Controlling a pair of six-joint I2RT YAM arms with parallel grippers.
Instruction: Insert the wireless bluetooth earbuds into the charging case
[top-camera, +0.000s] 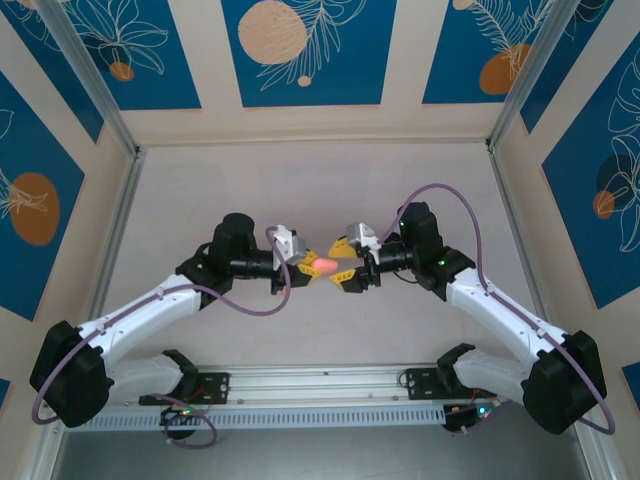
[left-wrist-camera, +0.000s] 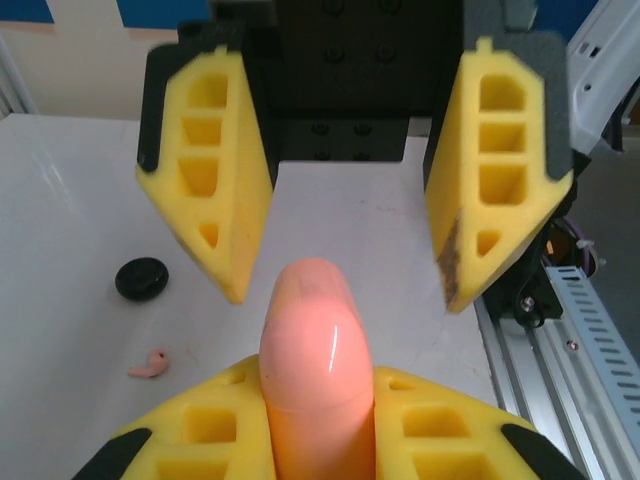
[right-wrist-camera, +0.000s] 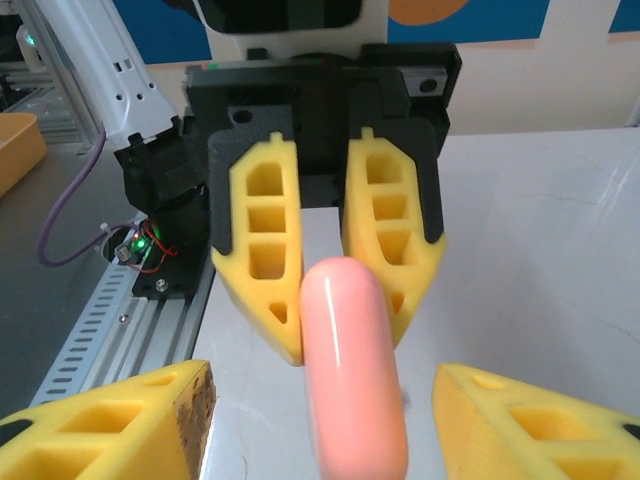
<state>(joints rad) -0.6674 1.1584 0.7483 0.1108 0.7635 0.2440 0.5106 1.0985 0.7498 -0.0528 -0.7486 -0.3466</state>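
Left end effector (left-wrist-camera: 318, 405) pinching charging case (left-wrist-camera: 315, 330), right end effector (right-wrist-camera: 320, 372) spread around its free end

charging case (top-camera: 325, 266) in jaws of left gripper (top-camera: 310, 267), right gripper (top-camera: 343, 263) opposite, earbud (left-wrist-camera: 149, 364) on table (left-wrist-camera: 60, 200) beside disc (left-wrist-camera: 141, 278)

Light falls bright and even from overhead, so my worktop (top-camera: 300, 190) looks pale, with only soft, faint shadows. A thin glare streak runs down the charging case (left-wrist-camera: 318, 350). The bottom edge of both wrist views is sharp; the overhead view is sharp too.
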